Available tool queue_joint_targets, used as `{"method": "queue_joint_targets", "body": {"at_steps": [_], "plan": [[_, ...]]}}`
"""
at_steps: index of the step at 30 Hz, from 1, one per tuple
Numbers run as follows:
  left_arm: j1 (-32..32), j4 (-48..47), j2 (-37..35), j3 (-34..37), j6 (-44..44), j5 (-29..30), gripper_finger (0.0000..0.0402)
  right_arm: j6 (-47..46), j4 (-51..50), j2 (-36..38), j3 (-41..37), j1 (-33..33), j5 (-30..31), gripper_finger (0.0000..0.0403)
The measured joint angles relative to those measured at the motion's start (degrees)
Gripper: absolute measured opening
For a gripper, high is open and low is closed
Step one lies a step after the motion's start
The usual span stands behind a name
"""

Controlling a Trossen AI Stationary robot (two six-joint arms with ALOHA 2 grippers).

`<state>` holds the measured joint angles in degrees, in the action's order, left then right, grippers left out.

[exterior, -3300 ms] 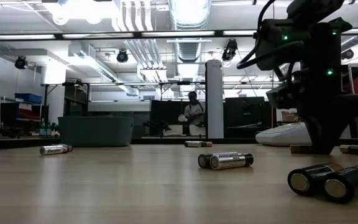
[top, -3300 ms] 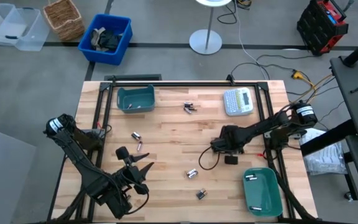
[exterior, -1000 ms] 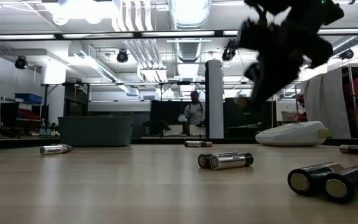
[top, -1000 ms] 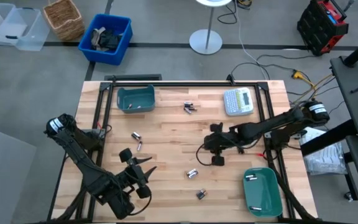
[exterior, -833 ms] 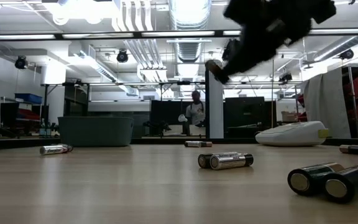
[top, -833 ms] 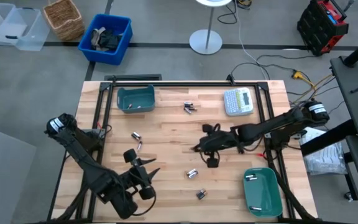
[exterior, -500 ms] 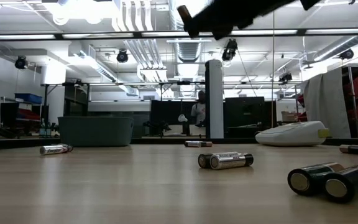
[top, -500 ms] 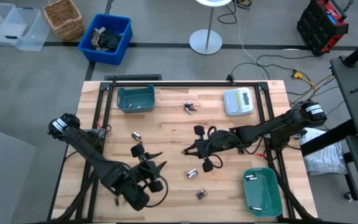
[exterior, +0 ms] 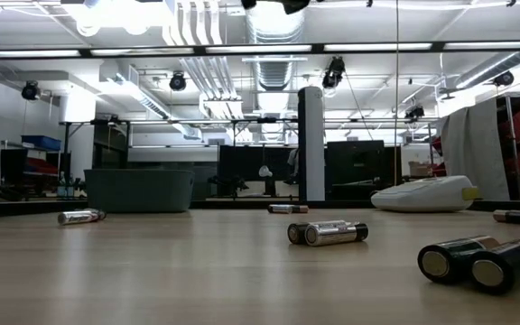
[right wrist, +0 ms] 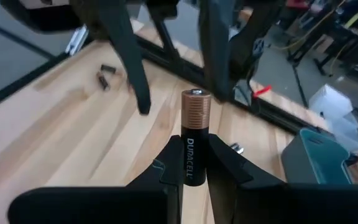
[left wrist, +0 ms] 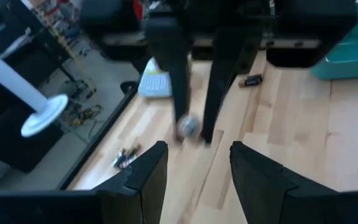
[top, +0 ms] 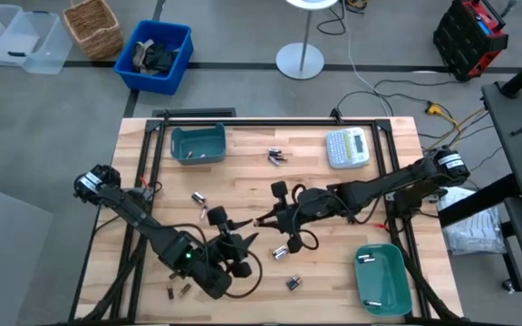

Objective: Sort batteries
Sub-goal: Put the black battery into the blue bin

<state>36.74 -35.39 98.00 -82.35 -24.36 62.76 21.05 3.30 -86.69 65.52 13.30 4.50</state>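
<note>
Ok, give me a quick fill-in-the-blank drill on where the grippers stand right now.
1. The right gripper is shut on a ____.
2. The left gripper holds nothing; its fingers are ____.
3. The right gripper points toward the ____ gripper.
4. The bin on the right arm's side is ____ in colour.

Missing words: battery; open; left; teal

The two grippers meet tip to tip over the middle of the table (top: 243, 186), so the way between them is blocked. The right gripper (top: 263, 220) and left gripper (top: 243, 237) crowd that spot. A pair of batteries (top: 280, 252) lies just beside them. The wood near the label maker (top: 347, 148) has room.
</note>
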Motion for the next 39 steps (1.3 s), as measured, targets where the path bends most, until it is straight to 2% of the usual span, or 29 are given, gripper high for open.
{"method": "queue_joint_targets", "body": {"at_steps": [3,18,22,26,32,39], "plan": [[-0.6,1.0,0.0,0.0,2.0,-0.3,0.0155,0.2,-3.4,-0.3,1.6,0.2,0.0,0.0035],[-3.0,1.6,0.0,0.0,2.3,-0.5,0.0153,0.4,-3.5,-0.8,2.1,0.4,0.1,0.0035],[-3.1,1.9,0.0,0.0,2.7,-2.3,0.0150,0.4,-3.6,-0.8,2.1,0.5,0.0,0.0035],[-3.1,1.9,0.0,0.0,2.8,-2.6,0.0116,0.4,-3.6,-0.8,2.0,0.5,0.0,0.0035],[-3.2,2.1,0.0,0.0,3.6,-3.1,0.0029,0.2,-3.8,-0.8,2.0,0.4,0.1,0.0035],[-3.5,2.4,0.0,0.0,4.0,-3.3,0.0024,0.0,-4.0,-0.9,1.9,0.4,0.2,0.0038]]}}
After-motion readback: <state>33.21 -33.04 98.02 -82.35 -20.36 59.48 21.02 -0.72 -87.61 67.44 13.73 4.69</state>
